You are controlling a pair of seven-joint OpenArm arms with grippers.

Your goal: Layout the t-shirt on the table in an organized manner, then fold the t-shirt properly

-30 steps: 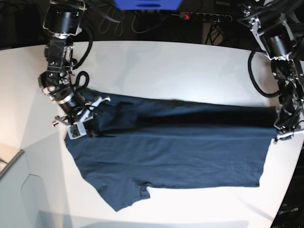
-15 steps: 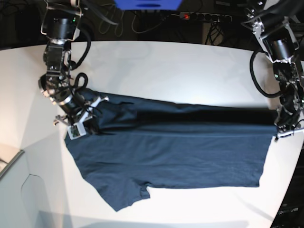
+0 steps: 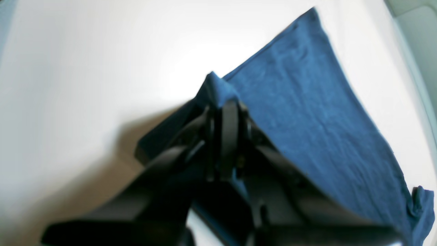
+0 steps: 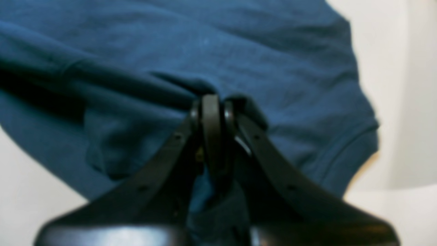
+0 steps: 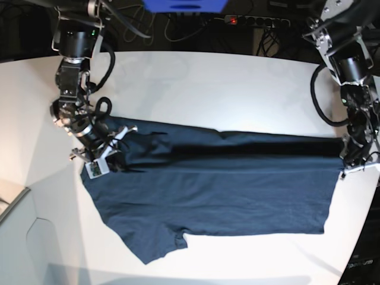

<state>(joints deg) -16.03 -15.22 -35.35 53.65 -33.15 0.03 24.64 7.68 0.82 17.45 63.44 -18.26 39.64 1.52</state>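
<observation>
- Dark blue t-shirt (image 5: 214, 184) spread wide across the middle of the white table (image 5: 237, 89), lying sideways – hem end toward the table's right edge, sleeve end toward its left edge.
- Far long edge of the cloth lifted and doubled over toward the near side, casting a dark band of shadow along the fold from one arm to the other.
- One sleeve jutting out flat toward the near-left corner; near long edge lying straight on the surface.
- Left gripper (image 3: 225, 102) clamped tight on the far hem corner by the right edge of the table – a small peak of blue fabric poking out above the closed jaws, cloth falling away from it in a taut slope.
- Right gripper (image 4: 211, 102) pinched shut on a ridge of fabric at the shoulder end near the left edge, folds gathering toward the jaws, sleeve cuff visible just beyond on the white surface.
- Both arms low over the table, one at each end of the raised fold.
- Bare tabletop beyond the far edge of the shirt; cables and a power strip (image 5: 255, 21) behind the curved far rim.
</observation>
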